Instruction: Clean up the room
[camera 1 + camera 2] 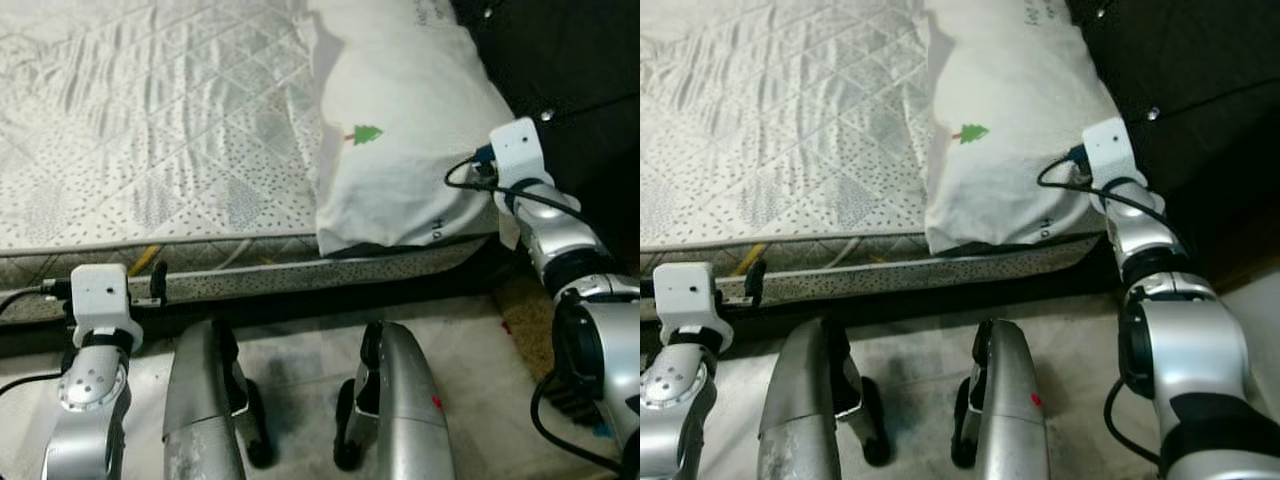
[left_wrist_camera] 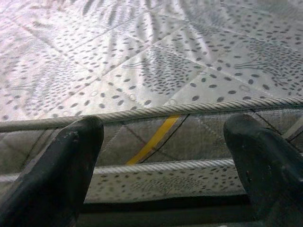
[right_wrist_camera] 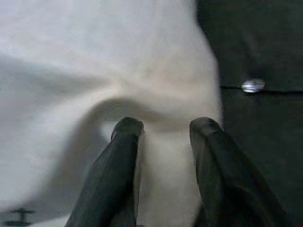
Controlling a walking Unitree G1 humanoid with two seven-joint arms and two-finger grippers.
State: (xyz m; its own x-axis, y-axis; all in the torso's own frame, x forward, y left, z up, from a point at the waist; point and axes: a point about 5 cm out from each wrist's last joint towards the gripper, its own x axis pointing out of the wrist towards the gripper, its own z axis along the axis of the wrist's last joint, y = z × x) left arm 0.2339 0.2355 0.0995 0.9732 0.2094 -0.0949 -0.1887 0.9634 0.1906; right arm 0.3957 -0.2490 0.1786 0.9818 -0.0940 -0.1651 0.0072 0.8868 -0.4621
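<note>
White pillow (image 1: 400, 130) lies on the mattress (image 1: 150, 130) at its right edge, beside the dark headboard (image 1: 570, 60). Right gripper (image 3: 163, 142) open at the edge of it. Left gripper (image 2: 165, 156) apart, idle before the mattress side. Step in hand: repositioning the pillow. Next, probably: clamp on a fold, then lift and drag.

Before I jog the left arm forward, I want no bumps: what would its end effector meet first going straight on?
Most likely the quilted side of the mattress: the left end effector, fingers apart, points at its edge, though depth is unclear.
</note>
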